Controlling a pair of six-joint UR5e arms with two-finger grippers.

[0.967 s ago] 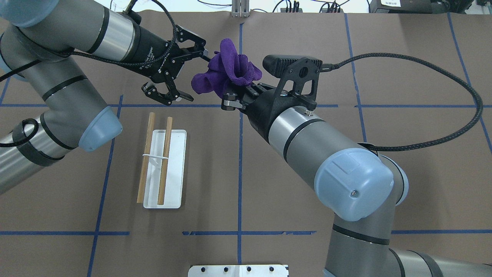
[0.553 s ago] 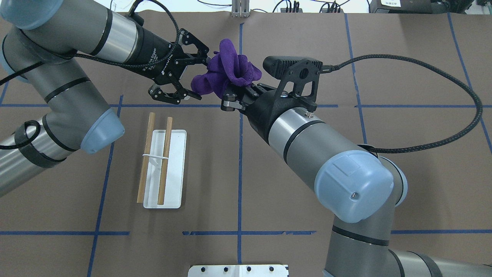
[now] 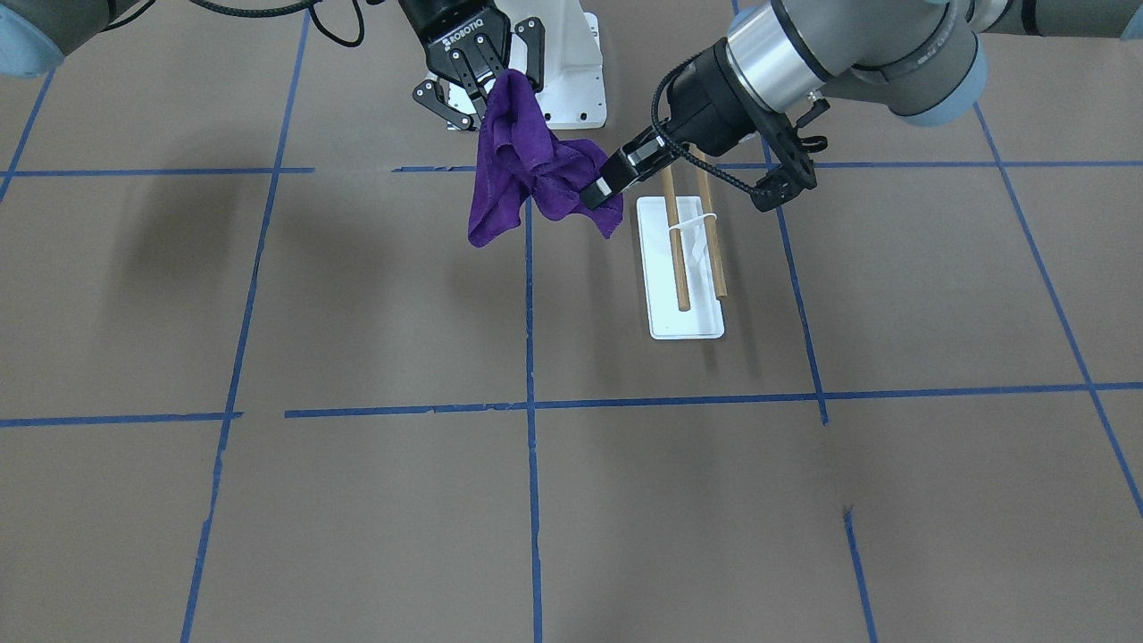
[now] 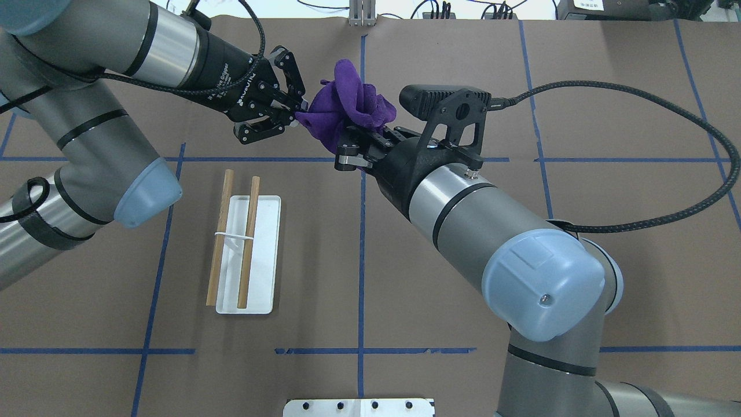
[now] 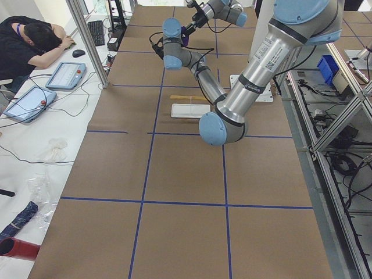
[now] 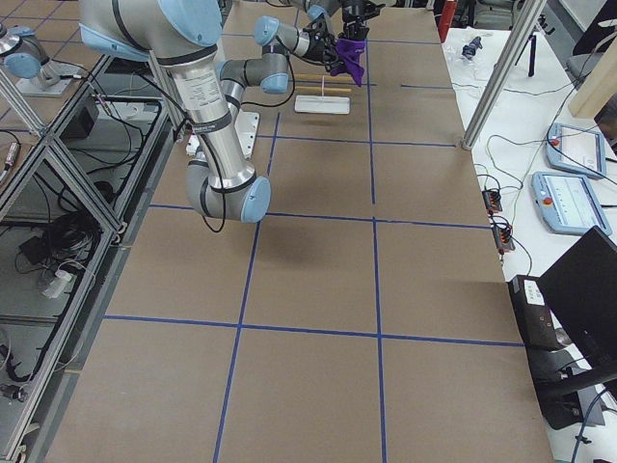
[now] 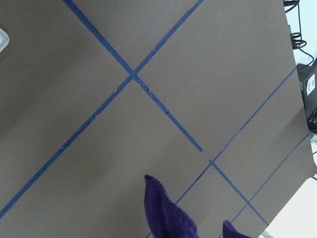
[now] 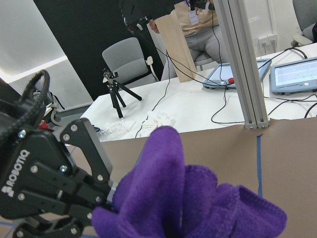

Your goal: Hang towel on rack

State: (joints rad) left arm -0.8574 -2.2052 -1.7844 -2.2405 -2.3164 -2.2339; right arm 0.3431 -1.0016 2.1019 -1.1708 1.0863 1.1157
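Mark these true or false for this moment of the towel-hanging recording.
1. The towel is draped over the rack. False: it is held up in the air, and the rack's dowels are bare.
2. The right hand grips the towel. True.
3. The left hand is wide open and clear of the towel. False: it is shut on the towel's edge, so both hands hold it.
4. The rack stands on the table on the left arm's side. True.
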